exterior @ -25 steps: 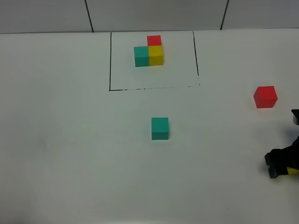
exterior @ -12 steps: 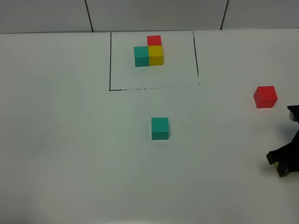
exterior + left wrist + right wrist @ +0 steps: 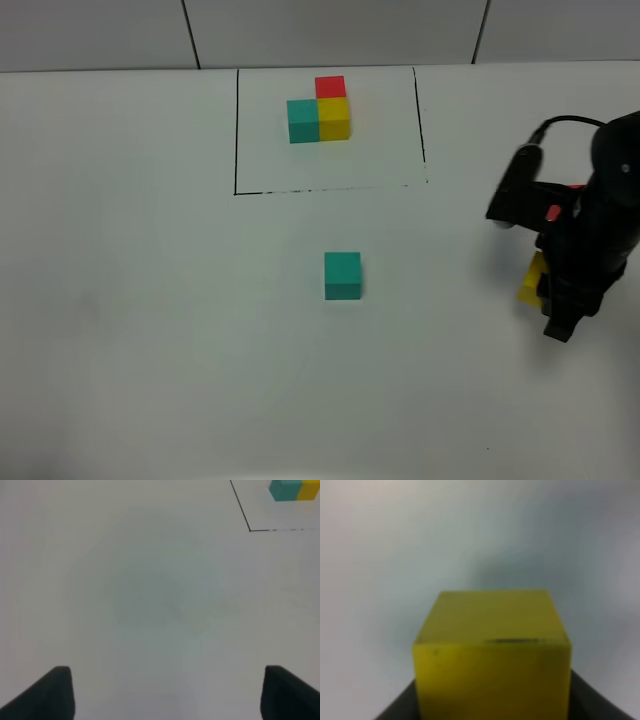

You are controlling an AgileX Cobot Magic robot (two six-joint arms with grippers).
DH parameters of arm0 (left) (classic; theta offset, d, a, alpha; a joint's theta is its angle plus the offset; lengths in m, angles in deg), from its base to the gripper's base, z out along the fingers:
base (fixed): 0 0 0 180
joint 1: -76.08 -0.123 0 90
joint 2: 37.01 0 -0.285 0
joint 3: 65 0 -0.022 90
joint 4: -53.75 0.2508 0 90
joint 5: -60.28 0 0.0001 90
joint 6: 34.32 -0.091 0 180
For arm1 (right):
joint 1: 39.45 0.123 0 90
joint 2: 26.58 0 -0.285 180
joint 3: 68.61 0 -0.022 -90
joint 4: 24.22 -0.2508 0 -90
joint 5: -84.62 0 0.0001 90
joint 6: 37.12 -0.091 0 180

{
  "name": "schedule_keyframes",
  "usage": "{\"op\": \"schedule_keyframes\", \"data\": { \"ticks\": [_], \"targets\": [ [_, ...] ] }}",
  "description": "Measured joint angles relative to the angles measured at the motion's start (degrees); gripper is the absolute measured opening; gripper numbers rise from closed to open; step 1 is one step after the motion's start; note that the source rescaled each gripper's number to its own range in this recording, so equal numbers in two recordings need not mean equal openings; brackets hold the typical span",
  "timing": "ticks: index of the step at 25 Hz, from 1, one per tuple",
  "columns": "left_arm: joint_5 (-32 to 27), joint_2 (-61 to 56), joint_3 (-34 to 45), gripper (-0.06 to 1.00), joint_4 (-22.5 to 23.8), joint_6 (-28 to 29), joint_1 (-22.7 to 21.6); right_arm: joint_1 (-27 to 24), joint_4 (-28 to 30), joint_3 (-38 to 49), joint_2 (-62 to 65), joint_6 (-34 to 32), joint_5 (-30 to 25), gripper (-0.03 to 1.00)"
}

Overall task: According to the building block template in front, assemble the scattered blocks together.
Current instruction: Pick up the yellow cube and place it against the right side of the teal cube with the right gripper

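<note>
Since a second ago my right hand (image 3: 548, 292) has come in from the corner of the overhead view, and it is now clamped on the yellow cube (image 3: 531, 282). In the wrist view the cube fills the space between the two dark fingers, with pale worktop (image 3: 150, 300) beyond it. In the overhead view the cube sits tilted in the grip. Just behind this hand my right arm (image 3: 600, 200) covers the red cube (image 3: 552, 212), leaving only a sliver of red visible. The teal cube (image 3: 342, 275) has not shifted and lies well apart from the right hand, toward the middle of the worktop. The template (image 3: 320, 110) sits farther off again, past the teal cube, inside its black outline (image 3: 236, 130). My left hand (image 3: 170, 695) hangs with its fingers spread wide over bare worktop, gripping nothing, and a corner of the outline shows ahead of it.
</note>
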Motion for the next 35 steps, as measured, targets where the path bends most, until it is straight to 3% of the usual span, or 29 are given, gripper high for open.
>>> {"op": "schedule_keyframes", "data": {
  "ticks": [5, 13, 21, 35],
  "targets": [
    [0.0, 0.0, 0.0, 0.80, 0.0, 0.0, 0.0, 4.5, 2.9, -6.5, -4.7, 5.3, -0.2, 0.02],
    [0.0, 0.0, 0.0, 0.80, 0.0, 0.0, 0.0, 6.2, 1.2, -17.5, -15.2, 13.1, -3.4, 0.02],
    [0.0, 0.0, 0.0, 0.80, 0.0, 0.0, 0.0, 7.4, -2.2, -24.3, -20.8, 14.2, -5.4, 0.02],
    [0.0, 0.0, 0.0, 0.80, 0.0, 0.0, 0.0, 9.5, -6.1, -25.2, -22.9, 13.3, -6.7, 0.02]
  ]
}}
